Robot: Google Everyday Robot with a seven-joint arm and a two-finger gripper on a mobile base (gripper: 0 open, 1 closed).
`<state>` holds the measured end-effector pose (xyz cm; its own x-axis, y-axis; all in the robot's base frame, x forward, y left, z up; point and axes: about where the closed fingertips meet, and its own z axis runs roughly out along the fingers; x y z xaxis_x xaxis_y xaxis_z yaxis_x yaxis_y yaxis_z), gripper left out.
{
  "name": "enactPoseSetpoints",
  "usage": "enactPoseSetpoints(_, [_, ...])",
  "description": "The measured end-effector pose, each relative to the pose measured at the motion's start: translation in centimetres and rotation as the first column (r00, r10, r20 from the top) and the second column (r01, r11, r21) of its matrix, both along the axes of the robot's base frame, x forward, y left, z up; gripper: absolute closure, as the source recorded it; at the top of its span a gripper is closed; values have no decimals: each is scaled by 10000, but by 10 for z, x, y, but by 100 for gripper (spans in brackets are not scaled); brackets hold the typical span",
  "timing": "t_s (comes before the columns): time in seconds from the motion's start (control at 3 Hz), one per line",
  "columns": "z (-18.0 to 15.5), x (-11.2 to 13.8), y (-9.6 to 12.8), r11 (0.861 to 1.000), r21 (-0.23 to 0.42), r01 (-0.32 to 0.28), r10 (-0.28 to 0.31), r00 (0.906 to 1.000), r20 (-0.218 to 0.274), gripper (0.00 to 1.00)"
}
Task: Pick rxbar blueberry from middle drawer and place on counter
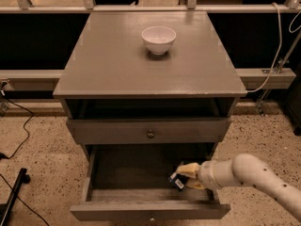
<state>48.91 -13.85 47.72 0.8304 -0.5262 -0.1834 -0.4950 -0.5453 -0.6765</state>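
The middle drawer [141, 192] is pulled open at the bottom of the grey cabinet. My gripper [186, 177] reaches into its right side from the right on a white arm. Its yellowish fingers [189, 169] are closed around the rxbar blueberry [177, 181], a small dark packet with a white patch, held tilted just above the drawer floor near the right wall. The counter [141, 65] is the flat grey top above.
A white bowl [159, 39] stands on the counter towards the back. A closed drawer front with a knob [150, 133] sits just above the open drawer. Cables lie on the speckled floor at the left, and a rail runs behind the cabinet.
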Motion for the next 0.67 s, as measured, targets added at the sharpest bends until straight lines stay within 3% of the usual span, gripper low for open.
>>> enactPoseSetpoints(0.33, [31,-26,-52,9995,175,271,-285,9959,858,100])
enactPoseSetpoints(0.67, [92,-46,-99,9976,29,695,-686,9748,2121,100])
